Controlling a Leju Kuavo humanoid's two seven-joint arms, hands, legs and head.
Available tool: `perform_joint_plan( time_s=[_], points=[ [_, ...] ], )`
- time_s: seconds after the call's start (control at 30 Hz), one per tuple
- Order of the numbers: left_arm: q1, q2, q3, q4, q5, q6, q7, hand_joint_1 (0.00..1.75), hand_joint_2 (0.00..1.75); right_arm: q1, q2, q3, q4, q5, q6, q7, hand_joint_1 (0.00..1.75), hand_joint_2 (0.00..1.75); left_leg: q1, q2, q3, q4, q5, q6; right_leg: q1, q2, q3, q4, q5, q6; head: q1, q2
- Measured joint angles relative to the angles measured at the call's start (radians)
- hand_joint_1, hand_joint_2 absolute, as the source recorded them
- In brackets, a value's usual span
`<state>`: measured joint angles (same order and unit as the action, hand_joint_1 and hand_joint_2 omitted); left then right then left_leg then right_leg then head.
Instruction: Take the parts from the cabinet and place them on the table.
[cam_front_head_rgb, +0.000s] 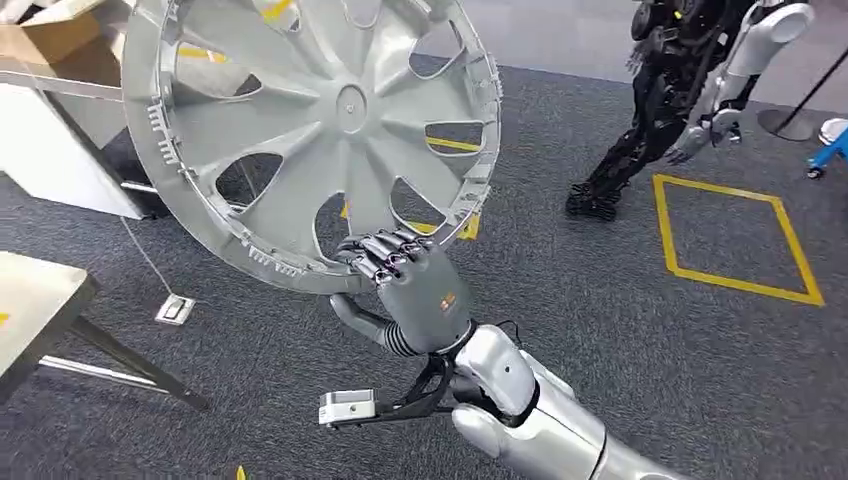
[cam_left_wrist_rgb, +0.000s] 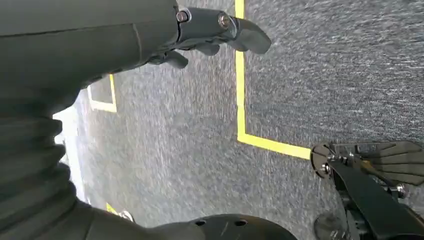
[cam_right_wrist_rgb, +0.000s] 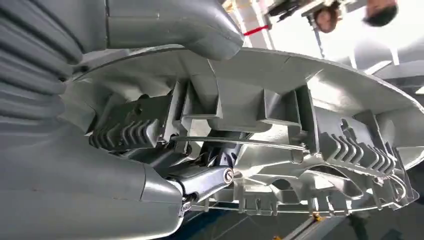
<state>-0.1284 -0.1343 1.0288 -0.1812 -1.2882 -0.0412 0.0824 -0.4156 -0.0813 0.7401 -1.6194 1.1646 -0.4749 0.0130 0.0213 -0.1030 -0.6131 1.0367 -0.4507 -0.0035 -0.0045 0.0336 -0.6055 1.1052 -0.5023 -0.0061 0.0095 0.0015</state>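
We see the right robot hand (cam_front_head_rgb: 415, 290) raised on its silver arm, fingers curled over the lower rim of the wheel cover (cam_front_head_rgb: 310, 130) and gripping it in the air. The left robot hand (cam_left_wrist_rgb: 210, 35) hangs over grey carpet (cam_front_head_rgb: 620, 330) with fingers open, holding nothing. A surface (cam_front_head_rgb: 30, 300) edges in at left. The cover is silver, spoked, with clips ringing its rim.
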Motion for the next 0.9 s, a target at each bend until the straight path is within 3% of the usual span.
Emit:
perform_joint_plan(
  time_s=[0.03, 0.1, 0.17, 0.2, 0.23, 0.27, 0.3, 0.33, 0.37, 0.4, 0.43, 0.47, 0.5, 0.53, 0.57, 0.67, 0.7, 0.73, 0.77, 0.8, 0.83, 0.87, 0.9],
  points=[
    [0.000, -0.003, 0.000, 0.000, 0.000, 0.000, 0.000, 0.00, 1.75, -0.003, 0.000, 0.000, 0.000, 0.000, 0.000, 0.000, 1.75, 1.75, 0.001, -0.012, -0.003, 0.000, 0.002, -0.005, 0.001, 0.059, 0.026, -0.064, 0.004, -0.006, 0.000, 0.000],
    [-0.002, -0.003, 0.000, 0.000, 0.000, -0.001, 0.000, 0.00, 1.75, -0.005, 0.000, 0.000, 0.000, 0.000, 0.000, 0.000, 1.75, 1.75, 0.004, -0.033, -0.011, -0.001, 0.007, -0.020, 0.007, 0.034, 0.026, -0.068, 0.008, -0.004, 0.002, 0.000],
    [0.004, -0.003, 0.000, 0.001, -0.002, -0.002, 0.000, 0.00, 1.75, -0.006, 0.000, 0.000, 0.000, 0.000, 0.000, 0.000, 1.75, 1.75, 0.007, -0.054, -0.012, -0.013, 0.015, -0.036, 0.010, 0.015, 0.028, -0.072, 0.013, -0.013, 0.003, 0.000],
    [0.005, 0.000, 0.000, 0.000, -0.002, -0.003, 0.001, 0.00, 1.75, -0.006, 0.002, 0.000, 0.000, -0.001, 0.000, 0.001, 1.75, 1.75, 0.005, -0.039, -0.018, -0.008, 0.013, -0.036, -0.002, -0.002, 0.032, -0.088, 0.023, -0.023, 0.002, 0.000],
    [0.006, 0.000, 0.000, 0.000, -0.002, -0.003, 0.002, 0.00, 1.75, -0.006, 0.003, 0.000, 0.000, -0.001, -0.001, 0.000, 1.75, 1.75, 0.000, 0.035, -0.031, 0.018, -0.010, -0.034, 0.001, -0.015, 0.034, -0.093, 0.024, -0.032, 0.001, 0.000],
    [0.005, 0.000, 0.000, 0.000, -0.002, -0.002, 0.001, 0.00, 1.75, -0.007, 0.004, 0.000, 0.000, -0.001, -0.003, 0.000, 1.75, 1.75, -0.001, 0.071, -0.058, 0.074, -0.047, -0.037, 0.001, -0.027, 0.034, -0.093, 0.025, -0.035, -0.004, 0.000],
    [0.002, 0.001, 0.000, 0.000, -0.003, -0.002, 0.000, 0.00, 1.75, -0.006, 0.003, -0.001, 0.000, -0.001, -0.006, 0.000, 1.75, 1.75, -0.001, 0.088, -0.094, 0.155, -0.089, -0.041, 0.003, -0.043, 0.034, -0.093, 0.024, -0.037, -0.004, 0.000],
    [0.000, 0.003, 0.000, 0.000, -0.003, -0.002, 0.000, 0.00, 1.75, -0.005, 0.003, -0.002, 0.000, 0.000, -0.007, -0.001, 1.75, 1.75, -0.001, 0.092, -0.129, 0.233, -0.122, -0.045, 0.005, -0.058, 0.033, -0.092, 0.023, -0.038, -0.004, 0.000],
    [0.000, 0.005, 0.000, 0.000, -0.002, -0.002, -0.001, 0.00, 1.75, -0.003, 0.003, -0.002, 0.000, 0.000, -0.007, -0.001, 1.75, 1.75, -0.001, 0.093, -0.151, 0.290, -0.136, -0.049, 0.006, -0.074, 0.033, -0.092, 0.023, -0.039, -0.004, 0.000],
    [0.000, 0.006, 0.000, 0.000, -0.002, -0.002, 0.000, 0.00, 1.75, -0.001, 0.003, -0.002, 0.000, 0.000, -0.007, -0.001, 1.75, 1.75, -0.001, 0.095, -0.148, 0.291, -0.124, -0.050, 0.006, -0.087, 0.034, -0.092, 0.022, -0.039, -0.004, 0.000],
    [0.003, 0.010, 0.000, 0.000, -0.003, -0.002, -0.001, 0.00, 1.75, -0.001, 0.003, -0.002, 0.002, 0.000, -0.007, 0.000, 1.75, 1.75, -0.001, 0.099, -0.120, 0.245, -0.094, -0.051, 0.006, -0.100, 0.034, -0.091, 0.022, -0.038, -0.004, 0.000],
    [0.004, 0.011, 0.000, 0.000, -0.003, -0.002, 0.000, 0.00, 1.75, -0.001, 0.003, -0.002, 0.002, 0.000, -0.008, 0.000, 1.75, 1.75, -0.001, 0.108, -0.074, 0.163, -0.056, -0.051, 0.006, -0.112, 0.035, -0.090, 0.020, -0.035, -0.004, 0.000],
    [0.003, 0.014, 0.000, 0.000, -0.003, -0.002, 0.000, 0.00, 1.75, -0.001, 0.003, -0.003, 0.002, 0.000, -0.009, 0.000, 1.75, 1.75, -0.001, 0.130, -0.016, 0.060, -0.016, -0.051, 0.005, -0.123, 0.036, -0.087, 0.016, -0.030, -0.004, 0.000],
    [0.001, 0.013, 0.000, 0.000, -0.003, -0.002, -0.001, 0.00, 1.75, -0.001, 0.003, -0.004, 0.002, 0.000, -0.010, 0.000, 1.75, 1.75, -0.005, 0.182, 0.015, -0.008, -0.019, -0.047, 0.009, -0.132, 0.036, -0.081, 0.012, -0.023, -0.004, 0.000],
    [-0.001, 0.010, 0.000, 0.000, -0.003, -0.003, -0.002, 0.00, 1.75, -0.002, 0.003, -0.007, 0.002, 0.000, -0.011, -0.001, 1.75, 1.75, -0.006, 0.189, 0.018, -0.010, -0.013, -0.031, 0.019, -0.141, 0.034, -0.075, 0.007, -0.017, -0.005, 0.000],
    [0.000, 0.010, 0.000, 0.001, -0.009, -0.003, -0.002, 0.00, 1.75, -0.002, 0.003, -0.013, 0.001, 0.000, -0.014, 0.000, 1.75, 1.75, -0.011, 0.147, 0.008, -0.003, -0.012, -0.013, 0.017, -0.170, 0.040, -0.079, 0.007, -0.005, -0.002, 0.000],
    [0.000, 0.010, 0.000, 0.001, -0.010, -0.003, 0.000, 0.00, 1.75, -0.002, 0.003, -0.016, 0.001, -0.001, -0.016, 0.000, 1.75, 1.75, -0.006, 0.135, 0.011, -0.007, -0.007, -0.005, 0.013, -0.170, 0.041, -0.076, 0.001, 0.003, -0.002, 0.000],
    [0.001, 0.008, 0.000, 0.000, -0.010, -0.004, 0.000, 0.00, 1.75, -0.002, 0.003, -0.018, 0.000, -0.002, -0.016, 0.000, 1.75, 1.75, -0.002, 0.124, 0.010, -0.008, -0.004, 0.000, 0.006, -0.111, 0.036, -0.055, -0.018, 0.012, -0.001, 0.000],
    [0.000, 0.008, 0.000, 0.000, -0.010, -0.004, 0.000, 0.00, 1.75, -0.001, 0.002, -0.019, 0.001, -0.002, -0.018, -0.002, 1.75, 1.75, 0.000, 0.115, 0.008, -0.008, -0.002, 0.004, 0.004, -0.069, 0.014, -0.003, -0.053, 0.016, 0.000, 0.000],
    [-0.004, 0.008, 0.000, 0.000, -0.008, -0.004, 0.000, 0.00, 1.75, 0.002, 0.000, -0.021, 0.001, -0.002, -0.018, -0.002, 1.75, 1.75, 0.000, 0.103, 0.005, -0.008, 0.000, 0.006, 0.002, -0.047, -0.022, 0.075, -0.095, 0.019, 0.002, 0.000],
    [-0.007, 0.006, 0.000, 0.000, -0.008, -0.004, 0.000, 0.00, 1.75, 0.007, -0.002, -0.023, 0.001, -0.002, -0.019, -0.002, 1.75, 1.75, 0.000, 0.087, 0.002, -0.008, 0.001, 0.008, 0.001, -0.040, -0.065, 0.164, -0.133, 0.021, 0.003, 0.000],
    [-0.007, 0.006, 0.000, 0.000, -0.008, -0.004, 0.000, 0.00, 1.75, 0.011, -0.003, -0.024, 0.001, -0.003, -0.019, -0.002, 1.75, 1.75, 0.000, 0.072, 0.000, -0.008, 0.002, 0.009, 0.001, -0.039, -0.098, 0.231, -0.152, 0.021, 0.003, 0.000],
    [-0.006, 0.006, 0.000, 0.000, -0.008, -0.004, 0.000, 0.00, 1.75, 0.015, -0.003, -0.024, 0.001, -0.005, -0.019, -0.002, 1.75, 1.75, 0.000, 0.057, 0.000, -0.007, 0.003, 0.008, 0.001, -0.039, -0.107, 0.248, -0.145, 0.019, 0.003, 0.000]
  ],
)
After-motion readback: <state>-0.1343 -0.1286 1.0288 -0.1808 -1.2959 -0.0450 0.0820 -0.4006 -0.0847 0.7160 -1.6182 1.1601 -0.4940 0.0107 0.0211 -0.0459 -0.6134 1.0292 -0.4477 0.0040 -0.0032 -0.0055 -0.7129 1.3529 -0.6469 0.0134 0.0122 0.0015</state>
